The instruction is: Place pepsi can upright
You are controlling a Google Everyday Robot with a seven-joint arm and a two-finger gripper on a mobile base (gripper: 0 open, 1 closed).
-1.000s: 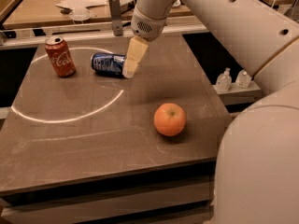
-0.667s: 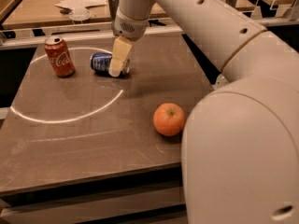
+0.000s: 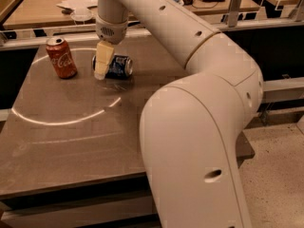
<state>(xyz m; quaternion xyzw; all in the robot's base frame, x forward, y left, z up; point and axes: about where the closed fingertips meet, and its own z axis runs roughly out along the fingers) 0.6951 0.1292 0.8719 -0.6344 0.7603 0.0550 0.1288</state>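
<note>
- The pepsi can [image 3: 118, 65] lay on its side on the dark table [image 3: 71, 146], just to the right of the red Coca-Cola can [image 3: 61, 57]; its silver end faced right, away from that can; its light markings could not be read
- The Coca-Cola can stood upright near the table's far left corner; white Coca-Cola script ran across its red side
- The gripper [image 3: 103, 63] pointed down at the pepsi can, covering the blue can's left end; whether it was open, closed or gripping could not be told
- The white arm [image 3: 199, 108] rose on the right of the Coca-Cola can and reached over to the gripper
- A thin bright arc [image 3: 57, 121] curved over the tabletop in front of the Coca-Cola can
- Papers [image 3: 78, 3] lay on a wooden desk behind the Coca-Cola can; no text on them could be read
</note>
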